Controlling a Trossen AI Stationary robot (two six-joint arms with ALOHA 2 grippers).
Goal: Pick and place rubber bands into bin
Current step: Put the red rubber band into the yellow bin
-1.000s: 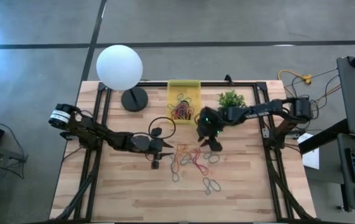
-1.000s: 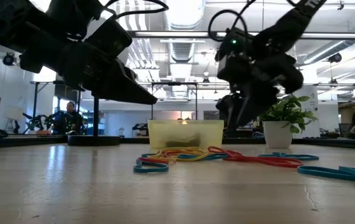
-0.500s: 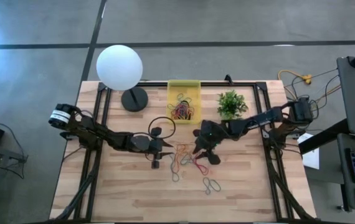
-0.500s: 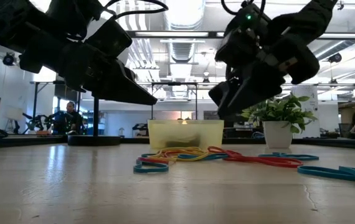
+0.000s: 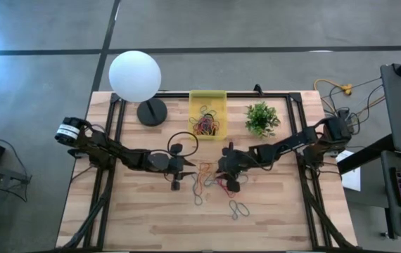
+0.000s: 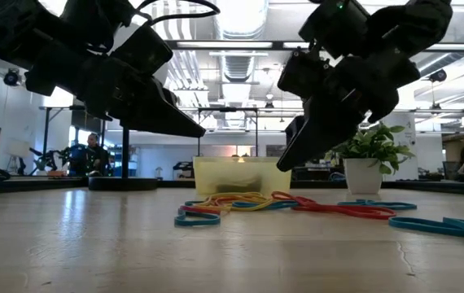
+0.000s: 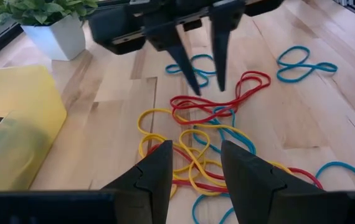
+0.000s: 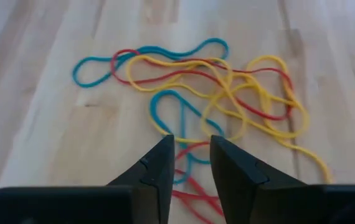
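Observation:
A tangle of red, yellow and blue rubber bands point(image 5: 210, 180) lies flat on the wooden table between my two grippers, and shows close up in the right wrist view point(image 8: 227, 87) and the left wrist view point(image 7: 208, 143). The yellow bin point(image 5: 207, 112) stands at the far edge with several bands inside. My right gripper point(image 5: 227, 180) is open and hovers slanted over the right side of the tangle, its fingertips point(image 7: 220, 87) just above a red loop. My left gripper point(image 5: 176, 177) is open and hangs still above the table, left of the pile.
A white globe lamp point(image 5: 135, 76) stands left of the bin and a small potted plant point(image 5: 260, 118) right of it. A loose blue band point(image 5: 239, 209) lies nearer the table's near edge, and another point(image 7: 305, 59) lies right of the pile. Black frame rails run along both sides.
My right gripper has moved from beside the plant toward the near edge and left, arriving over the pile of bands, and has tipped from pointing down to a slant. The bands and my left arm have stayed where they were.

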